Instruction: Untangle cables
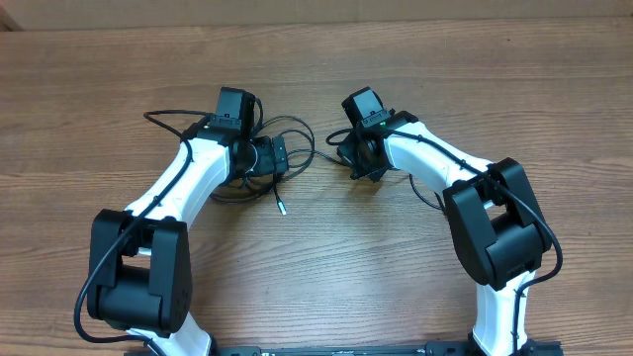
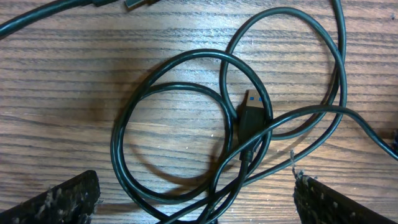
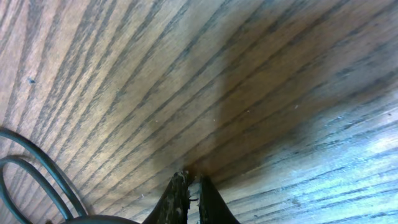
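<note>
Here the left gripper (image 2: 199, 200) stands wide open, its two dark fingers (image 2: 65, 200) at the lower left and lower right corners of the left wrist view with nothing clamped between them. The cables (image 2: 116, 140) lie on the wooden table (image 1: 316, 282) directly ahead of that opening: thin black cords coiled into overlapping loops that fill the middle of the frame. A black USB plug (image 2: 249, 115) with a blue insert lies inside the loops, right of centre, and one strand crosses over its lower end. That same strand runs down between the fingers to the bottom edge. More cord runs along the top of the frame, where another plug end (image 2: 140, 3) is cut off by the edge.

In the overhead view the tangle sits left of centre in the upper half, under and around the head of the left arm (image 1: 188, 183), with loops spreading to both sides of it. A single loose end with a small plug (image 1: 282, 209) trails down toward the centre.

The right gripper (image 3: 189, 200) is closed, its fingers pressed together at the bottom centre of the right wrist view, gripping a black cord. Ahead of it is bare wood; two curved cords show in the lower left corner, with cord running along the bottom edge to the fingers. From overhead, the right arm (image 1: 435, 163) reaches in from the right, its head just beside the tangle's right edge.
</note>
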